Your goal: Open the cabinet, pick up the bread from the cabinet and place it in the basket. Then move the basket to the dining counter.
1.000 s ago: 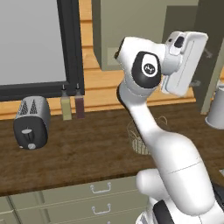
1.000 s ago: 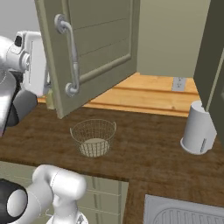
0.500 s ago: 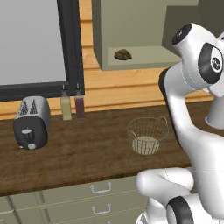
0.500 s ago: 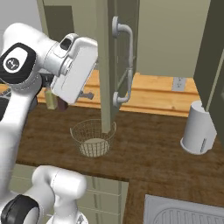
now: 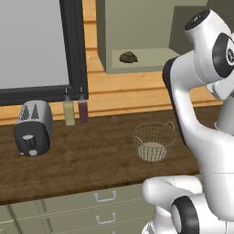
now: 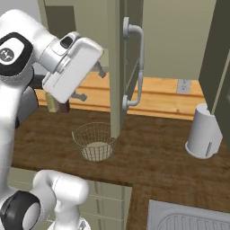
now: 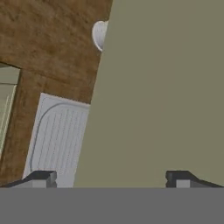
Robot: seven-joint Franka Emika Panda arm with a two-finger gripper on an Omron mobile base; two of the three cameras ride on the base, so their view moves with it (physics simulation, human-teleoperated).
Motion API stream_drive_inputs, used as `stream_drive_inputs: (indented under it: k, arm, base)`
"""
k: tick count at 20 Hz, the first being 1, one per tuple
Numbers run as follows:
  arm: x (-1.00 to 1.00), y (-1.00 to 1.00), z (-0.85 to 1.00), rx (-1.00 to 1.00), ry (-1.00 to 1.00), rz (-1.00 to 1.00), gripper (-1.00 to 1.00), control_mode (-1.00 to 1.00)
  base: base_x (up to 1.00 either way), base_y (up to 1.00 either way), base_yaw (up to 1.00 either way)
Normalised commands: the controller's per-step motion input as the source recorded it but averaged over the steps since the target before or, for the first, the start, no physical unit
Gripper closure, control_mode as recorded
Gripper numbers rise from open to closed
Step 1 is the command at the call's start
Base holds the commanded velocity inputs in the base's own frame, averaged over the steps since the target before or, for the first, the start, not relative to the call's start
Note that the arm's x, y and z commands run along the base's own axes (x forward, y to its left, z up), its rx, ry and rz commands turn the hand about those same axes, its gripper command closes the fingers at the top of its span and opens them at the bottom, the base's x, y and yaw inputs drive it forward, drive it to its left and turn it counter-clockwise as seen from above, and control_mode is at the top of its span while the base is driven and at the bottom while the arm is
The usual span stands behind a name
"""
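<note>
The sage-green cabinet (image 5: 146, 27) stands open, its door (image 6: 116, 67) edge-on in the right base view with the silver bar handle (image 6: 137, 67) facing right. The bread (image 5: 129, 57), a small dark lump, lies on the cabinet's lower shelf. The wire-mesh basket (image 5: 154, 141) sits on the wooden worktop below, and it is the basket (image 6: 94, 141) under the door's edge. My gripper (image 6: 90, 83) hangs open and holds nothing, left of the door and above the basket. In the hand view the gripper (image 7: 110, 179) faces the door's flat panel (image 7: 157, 87). The dining counter is out of view.
A toaster (image 5: 32, 127) and two bottles (image 5: 75, 109) stand at the worktop's left by a dark-framed window. A white lidded pot (image 6: 204, 132) sits right of the door, with a sink (image 6: 188, 220) at the near right. Drawers (image 5: 105, 196) run below the worktop.
The cabinet door has swung from partly open to wide open, and my arm no longer hides the bread. My hand has gone with it to the right and now sits beside the door's edge, still open.
</note>
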Motion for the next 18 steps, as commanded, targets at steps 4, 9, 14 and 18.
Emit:
stream_drive_inputs:
  k: [4, 9, 14, 18]
  arm:
    - [0.16, 1.0, -0.17, 0.04, 0.0, 0.17, -1.0, -1.0]
    - [0.96, 0.81, -0.58, 0.21, 0.19, 0.26, -1.0, -1.0]
    - [1.0, 0.58, -0.51, 0.36, 0.12, 0.38, -1.0, -1.0]
    - [0.98, -0.07, -0.26, 0.39, -0.2, -0.05, -1.0, -1.0]
  base:
    - [0.0, 0.0, 0.0]
    - [0.0, 0.0, 0.0]
    - [0.0, 0.0, 0.0]
    - [0.0, 0.0, 0.0]
